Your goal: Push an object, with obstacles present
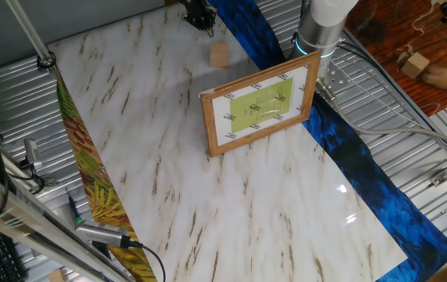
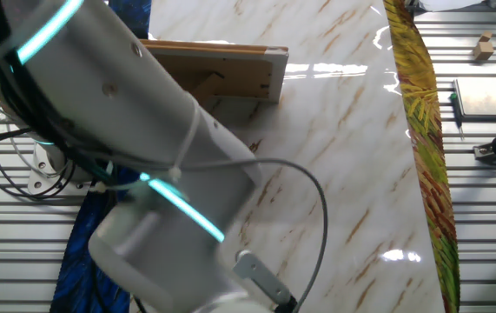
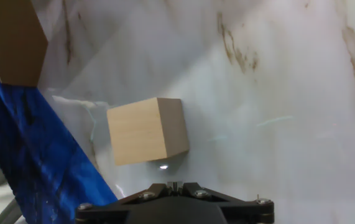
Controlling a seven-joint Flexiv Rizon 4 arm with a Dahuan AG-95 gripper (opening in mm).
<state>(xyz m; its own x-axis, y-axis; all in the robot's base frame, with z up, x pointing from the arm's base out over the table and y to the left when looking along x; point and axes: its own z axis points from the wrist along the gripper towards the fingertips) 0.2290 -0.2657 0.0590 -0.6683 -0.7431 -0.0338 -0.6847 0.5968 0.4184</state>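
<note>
The little wood block (image 1: 220, 54) is sitting on the marble table (image 1: 153, 157), near the far end in one fixed view. The gripper (image 1: 198, 12) is hanging close by it at the table's far edge, and the two are not touching there. In the hand view the wood block (image 3: 147, 130) is lying just in front of the gripper (image 3: 174, 185). Its two fingers are pressing together with no gap showing, and they are holding nothing. A picture frame (image 1: 261, 106) is standing up on its edge on the table, near the wood block but not touching it. A blue cloth (image 1: 364, 164) is running along one long side of the table, and a leafy cloth (image 1: 90, 172) is running along the other. In the other fixed view the big arm (image 2: 143, 156) is filling most of the picture, and the back of the picture frame (image 2: 221, 74) is peeking out behind it
</note>
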